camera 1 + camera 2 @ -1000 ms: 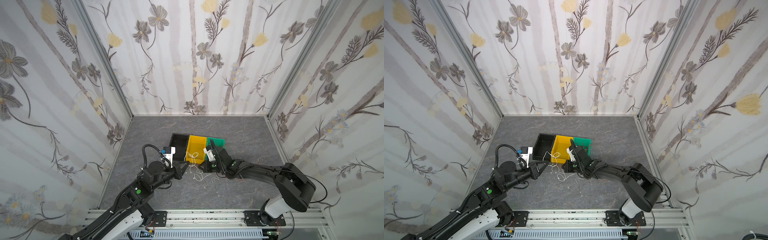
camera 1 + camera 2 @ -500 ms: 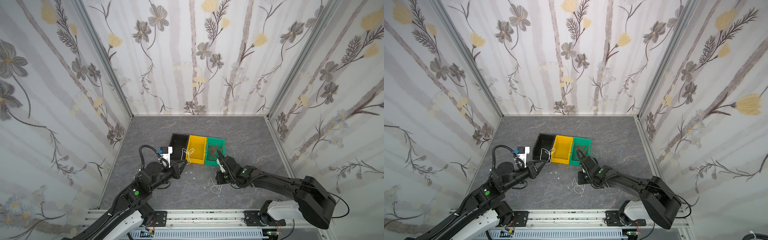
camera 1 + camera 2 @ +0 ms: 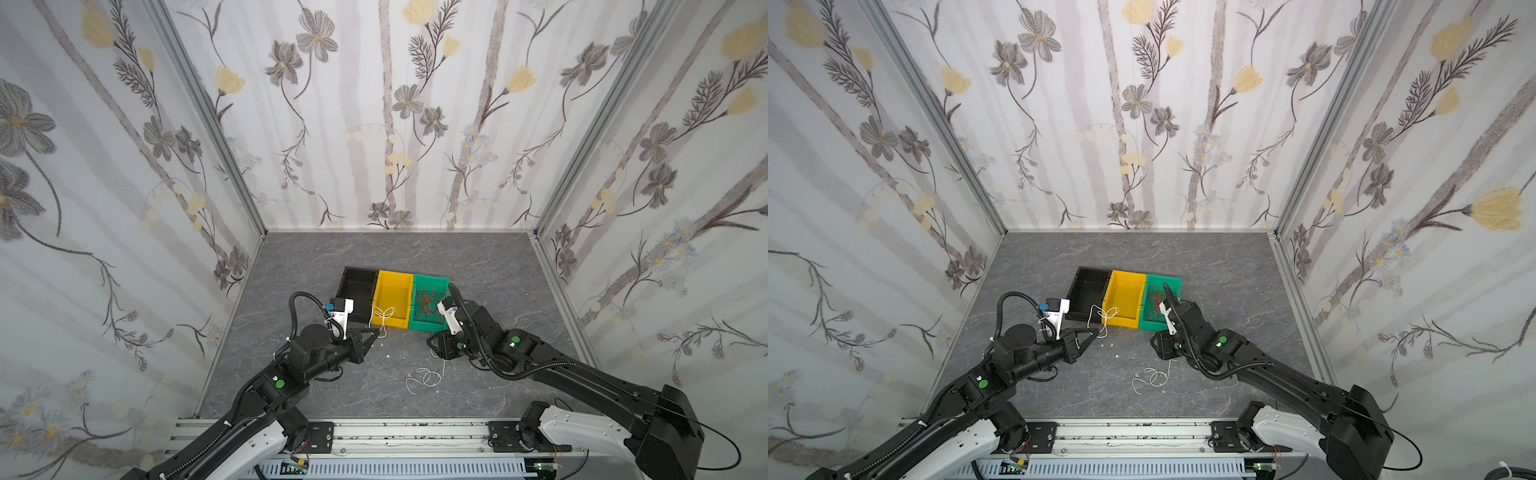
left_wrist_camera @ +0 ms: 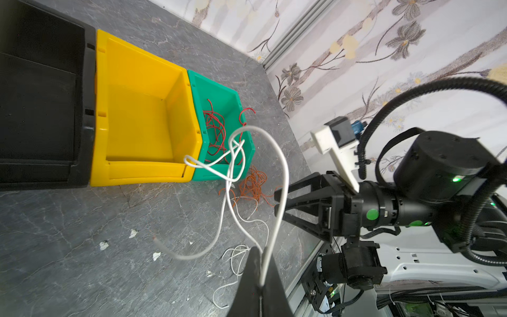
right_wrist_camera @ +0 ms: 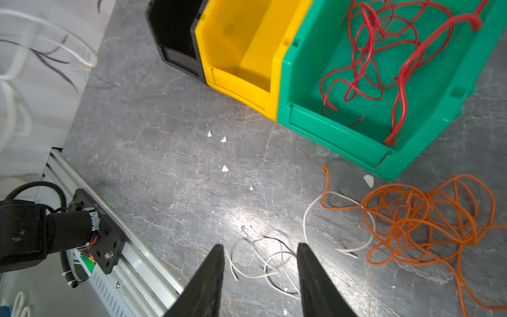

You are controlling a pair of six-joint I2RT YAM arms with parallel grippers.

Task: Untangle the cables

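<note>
Status of my left gripper (image 4: 257, 254): jaws pressed together on a thin white looping cable (image 4: 284, 175). It rises from the fingertips in a tall loop with a knot-like crossing, in the air in front of the open yellow plastic bin (image 4: 137, 109). This grip is unchanged from a second ago.

My right gripper (image 5: 260, 248) differs. A second ago it worked close beside the left one, at the front of the yellow bin. Half a second ago it had drawn back toward the near rail with a white strand hanging from it. Its jaws now stand apart and hold nothing. A second thin white cable (image 3: 426, 376) lies curled in small loops on the grey stone-pattern tabletop (image 3: 478, 257), directly below the parted fingers and well apart from the one I hold.

The thin red cables (image 4: 215, 129) lie coiled inside the green plastic bin (image 5: 337, 131); one end curls over its far rim. A tangled wad of thin orange cable (image 5: 411, 219) rests on the tabletop just beside the green bin's front, with a short white strand running under its edge. The black plastic bin (image 4: 41, 96), touching the yellow one, holds nothing visible. Small white scraps (image 5: 225, 168) dot the surface.
</note>
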